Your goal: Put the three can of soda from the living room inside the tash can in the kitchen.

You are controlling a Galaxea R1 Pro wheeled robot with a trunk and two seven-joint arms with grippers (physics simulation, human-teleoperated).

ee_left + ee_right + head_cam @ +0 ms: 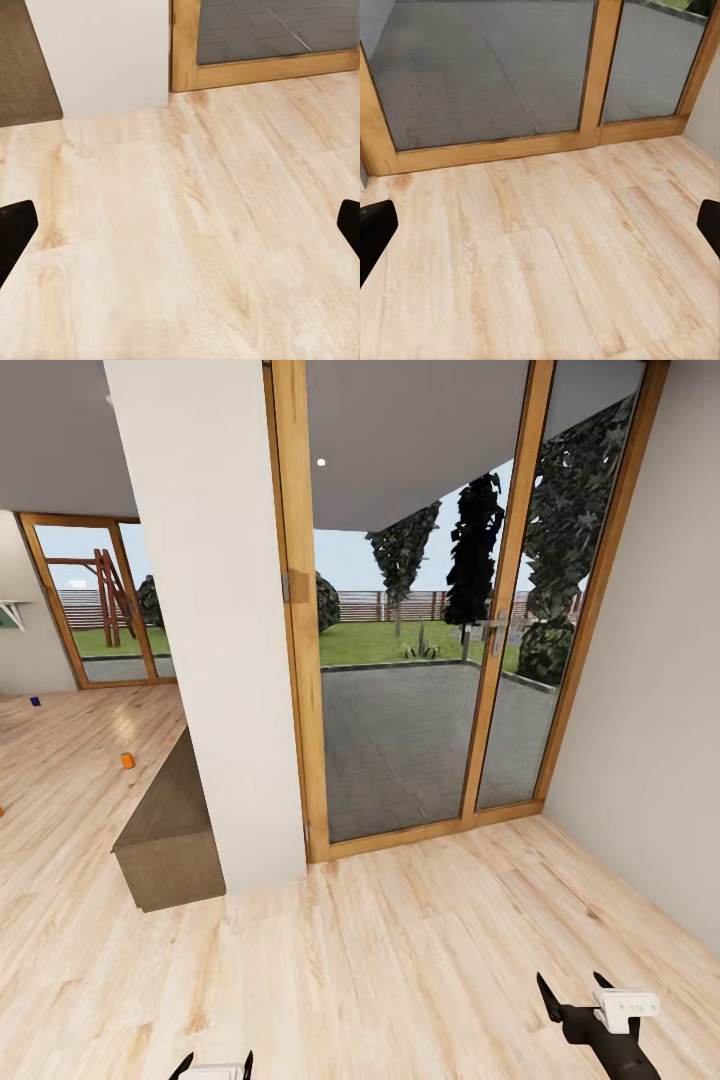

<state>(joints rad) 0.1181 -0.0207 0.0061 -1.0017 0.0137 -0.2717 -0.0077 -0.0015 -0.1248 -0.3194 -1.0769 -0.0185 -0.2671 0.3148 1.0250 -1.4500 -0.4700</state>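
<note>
Far off on the pale wood floor at the left of the head view stands a bright orange soda can [127,761]. A dark blue can [35,701] sits farther back near the wall, and an orange speck [1,812] at the picture's edge may be the third. The trash can is out of view. My left gripper [216,1062] is open low over the floor, empty; its wrist view shows bare planks between the spread fingers [15,229]. My right gripper [572,988] is also open and empty, its fingers [375,225] wide apart.
A white pillar [200,610] with a low brown ledge [170,830] stands between me and the cans. Wood-framed glass doors [420,660] to a patio are straight ahead, and a white wall [650,710] closes the right side.
</note>
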